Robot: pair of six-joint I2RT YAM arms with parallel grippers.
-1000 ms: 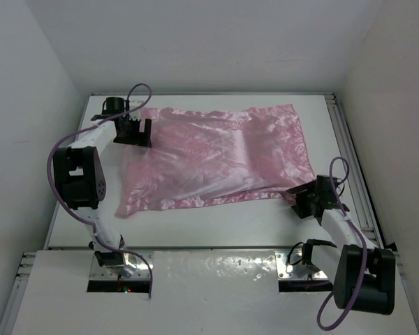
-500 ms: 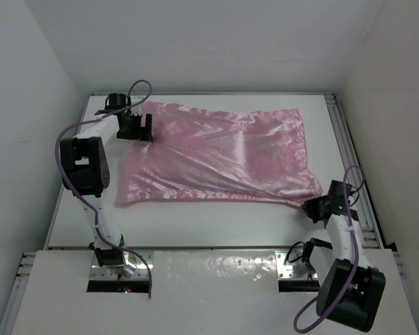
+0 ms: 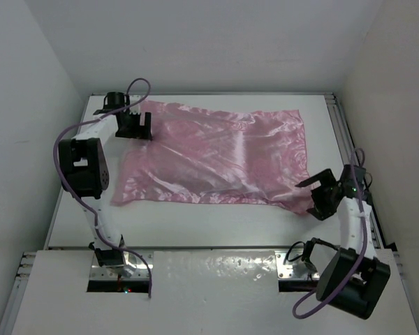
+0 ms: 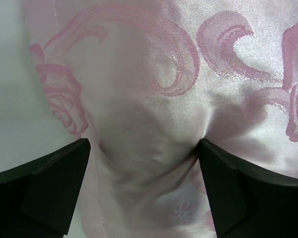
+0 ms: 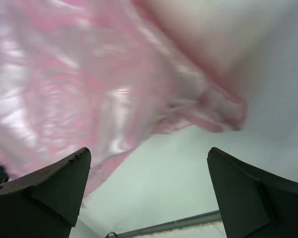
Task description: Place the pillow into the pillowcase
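Note:
The pink pillowcase (image 3: 216,157) lies spread across the table and looks padded. The pillow itself is hidden from view. My left gripper (image 3: 135,137) is at the case's far left corner. In the left wrist view the case (image 4: 154,74) bulges between the fingers, which press into it on both sides, so the gripper (image 4: 144,148) is shut on that stuffed corner. My right gripper (image 3: 314,199) is open and empty beside the case's near right corner. In the right wrist view that gripper (image 5: 149,158) is over bare table, with the case corner (image 5: 223,109) just beyond it.
White walls enclose the table on three sides. A metal rail (image 3: 349,139) runs along the right edge, close to my right arm. Bare white table (image 3: 216,223) lies between the case and the arm bases.
My right gripper pulled the near right corner to the right, then let go and opened. The case shifted and stretched to the right. My left gripper stayed at the far left corner.

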